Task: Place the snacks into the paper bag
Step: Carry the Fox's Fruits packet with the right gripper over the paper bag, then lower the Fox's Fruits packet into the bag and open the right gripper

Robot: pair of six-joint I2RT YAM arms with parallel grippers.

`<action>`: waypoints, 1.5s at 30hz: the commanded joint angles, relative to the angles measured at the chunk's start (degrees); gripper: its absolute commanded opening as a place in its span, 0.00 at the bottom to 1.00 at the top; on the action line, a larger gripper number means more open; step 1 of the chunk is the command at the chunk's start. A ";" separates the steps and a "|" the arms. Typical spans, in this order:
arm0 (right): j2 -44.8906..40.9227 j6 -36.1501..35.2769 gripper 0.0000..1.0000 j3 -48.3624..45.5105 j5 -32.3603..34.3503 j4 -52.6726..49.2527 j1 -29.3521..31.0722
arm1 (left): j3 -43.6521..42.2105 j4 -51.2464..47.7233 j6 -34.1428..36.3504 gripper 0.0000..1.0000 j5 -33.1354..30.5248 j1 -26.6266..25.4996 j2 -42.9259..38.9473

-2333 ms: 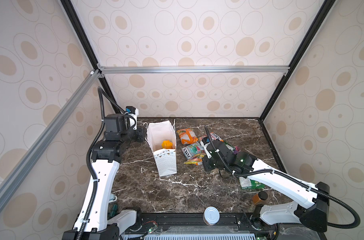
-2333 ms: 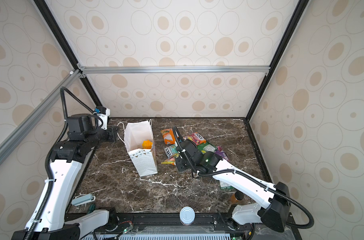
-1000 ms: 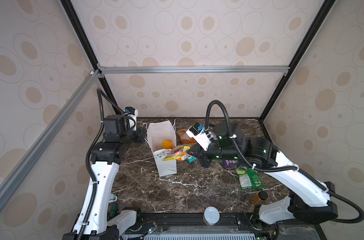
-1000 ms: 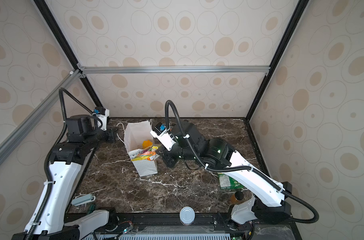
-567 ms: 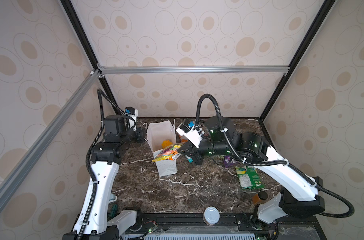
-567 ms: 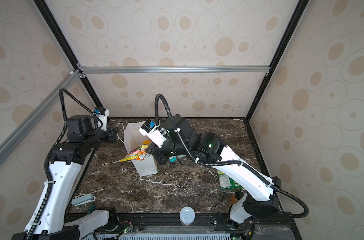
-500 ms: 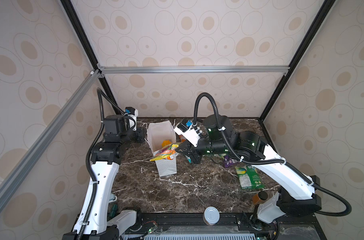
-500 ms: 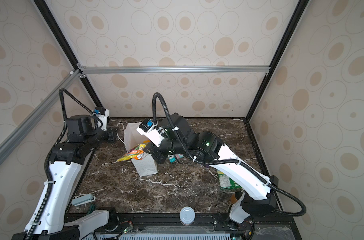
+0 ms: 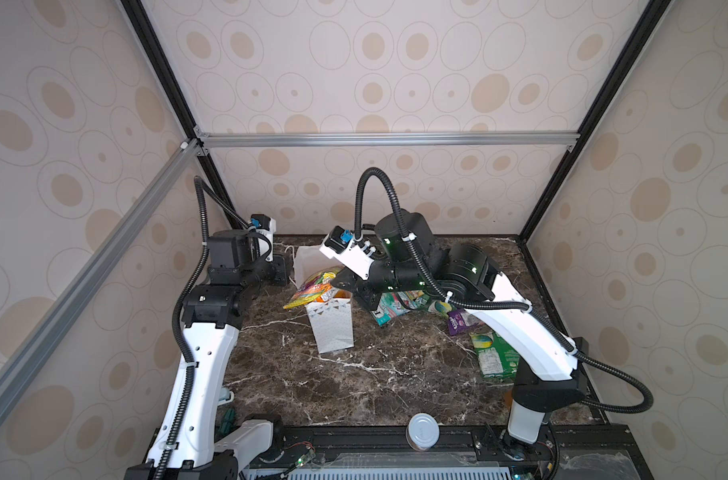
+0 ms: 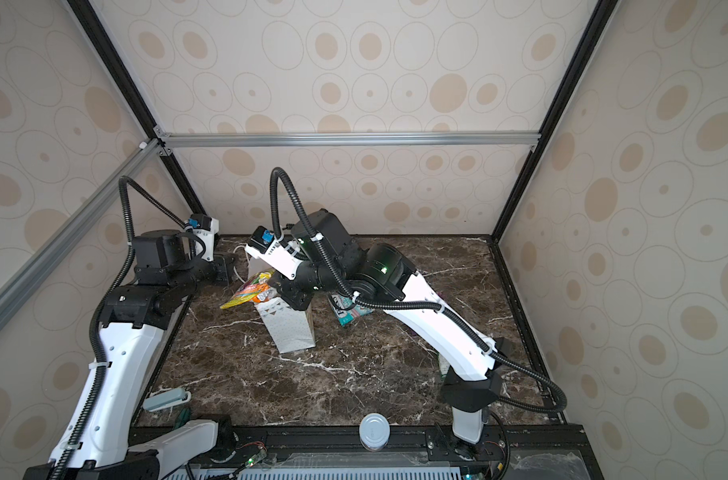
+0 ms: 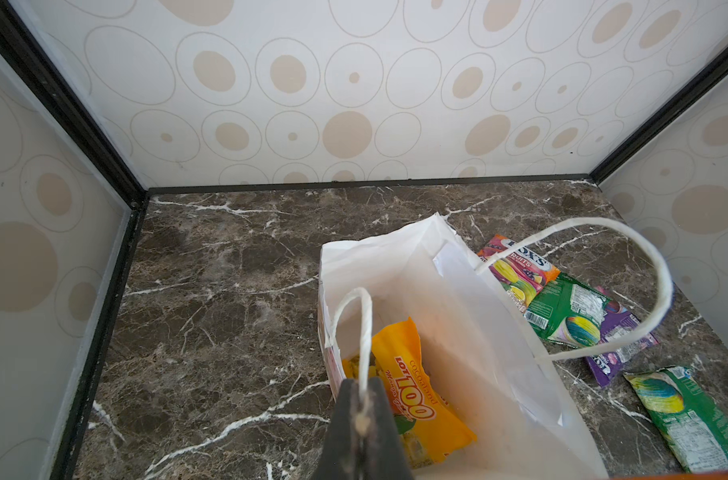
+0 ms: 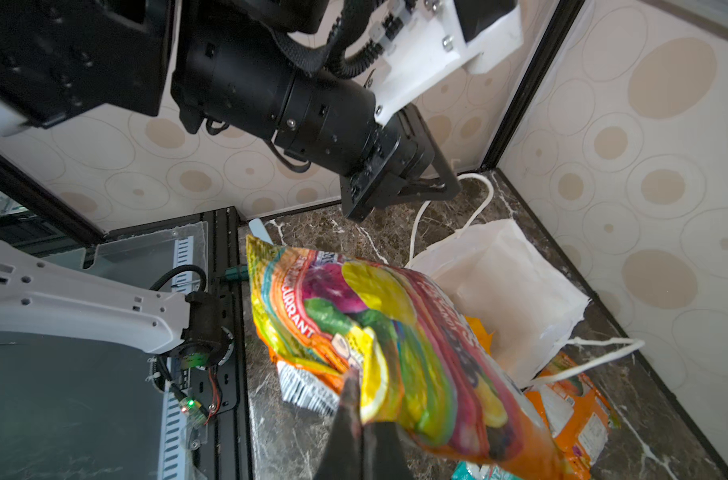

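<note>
A can (image 9: 423,432) with a silvery lid stands upright at the table's front edge, well apart from the right pincer (image 9: 336,286) and nearer the camera than it. A pale grey-blue oblong thing (image 10: 166,399) lies by the near left corner, well apart from the left pincer (image 9: 288,270). The dark, white-veined marble table (image 9: 354,382) spreads below both pincers. Wallpaper (image 9: 374,83) with beige ovals rises behind them.

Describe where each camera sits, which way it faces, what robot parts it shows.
Top views: high above the bases, looking down on the table; left arm, right arm visible.
Left wrist: on the left arm, looking into the paper bag; left hand pinches its cord handle.
Right wrist: on the right arm, facing the bag; right hand grips a fruit packet.
Shared: both wrist views show the bag's mouth.
</note>
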 commanded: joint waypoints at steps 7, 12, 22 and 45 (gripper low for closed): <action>3.64 -11.58 0.00 5.73 9.23 -3.32 0.27 | 0.19 0.56 1.29 0.00 -1.14 -0.35 -1.68; 4.99 -14.28 0.00 5.77 11.24 -1.92 0.26 | -0.17 0.66 1.29 0.00 -1.22 -0.34 -1.98; 8.69 -19.99 0.00 6.04 18.19 2.88 0.36 | -0.53 0.66 1.46 0.00 -1.71 -0.31 -2.06; 14.50 -29.35 0.00 6.76 29.28 5.66 0.16 | -1.06 0.96 1.61 0.00 -2.04 -0.35 -2.41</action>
